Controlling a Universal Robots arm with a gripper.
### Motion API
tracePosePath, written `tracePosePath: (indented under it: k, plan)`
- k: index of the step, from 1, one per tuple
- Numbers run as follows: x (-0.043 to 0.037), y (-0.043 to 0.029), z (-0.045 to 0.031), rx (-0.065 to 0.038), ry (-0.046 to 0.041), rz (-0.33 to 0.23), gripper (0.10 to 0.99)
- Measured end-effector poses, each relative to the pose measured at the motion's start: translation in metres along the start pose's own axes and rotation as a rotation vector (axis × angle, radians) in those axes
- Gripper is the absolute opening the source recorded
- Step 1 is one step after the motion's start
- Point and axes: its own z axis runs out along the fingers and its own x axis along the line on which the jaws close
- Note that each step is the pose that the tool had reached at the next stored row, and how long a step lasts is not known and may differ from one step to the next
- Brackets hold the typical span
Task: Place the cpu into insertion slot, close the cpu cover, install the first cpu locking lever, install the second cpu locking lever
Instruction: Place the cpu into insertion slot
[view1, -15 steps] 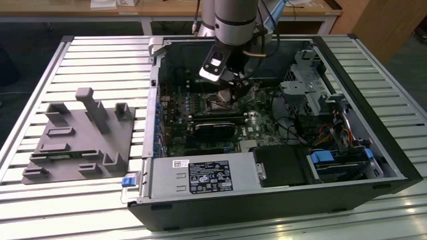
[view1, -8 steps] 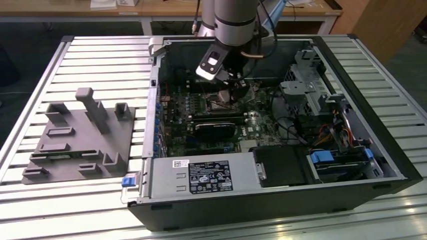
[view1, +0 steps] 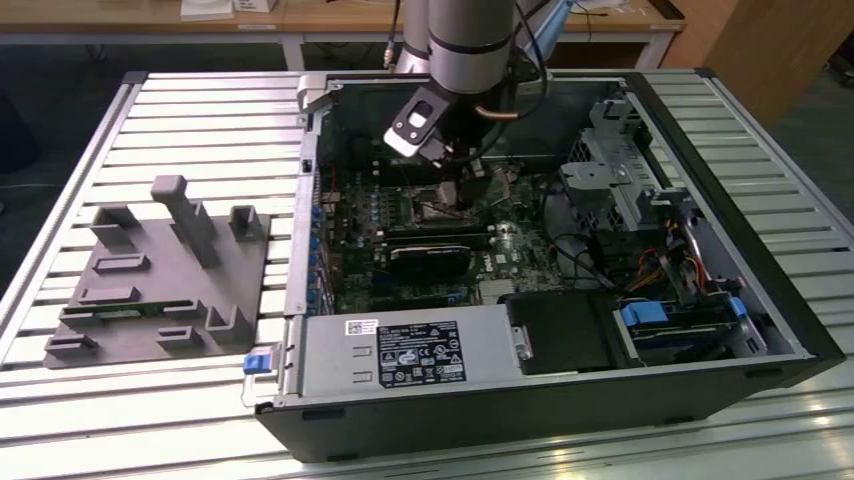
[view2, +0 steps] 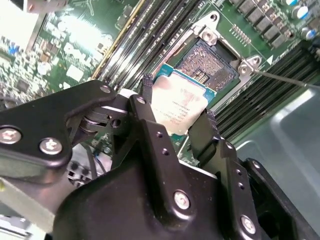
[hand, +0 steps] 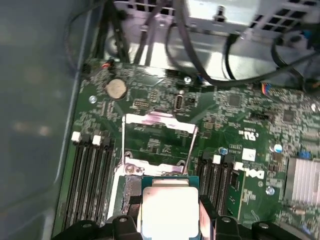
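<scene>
The silver-topped cpu (view2: 180, 107) hangs partly over the open insertion slot (view2: 212, 62). The cpu cover (hand: 159, 120) seems flipped open, standing beyond it.

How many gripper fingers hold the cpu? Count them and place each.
2, in the second wrist view: one finger on one edge of the cpu, the other finger on the opposite edge; none hidden.

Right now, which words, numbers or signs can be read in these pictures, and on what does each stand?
Label on the power supply: too small to read.
Engraving on the cpu: blurred, unreadable.
White print on the motherboard: DELL logo; the small print around it blurred, unreadable.
Little text can be quoted with certainty.
</scene>
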Motion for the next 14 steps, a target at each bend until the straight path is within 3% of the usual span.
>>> tracePosePath:
  k: [7,14]
  plan:
    - [0.0000,-0.0001,0.0020,-0.002,-0.0075,0.115,0.537]
    - [0.0043,-0.0004,0.0036,-0.003,-0.0087,0.139,0.537]
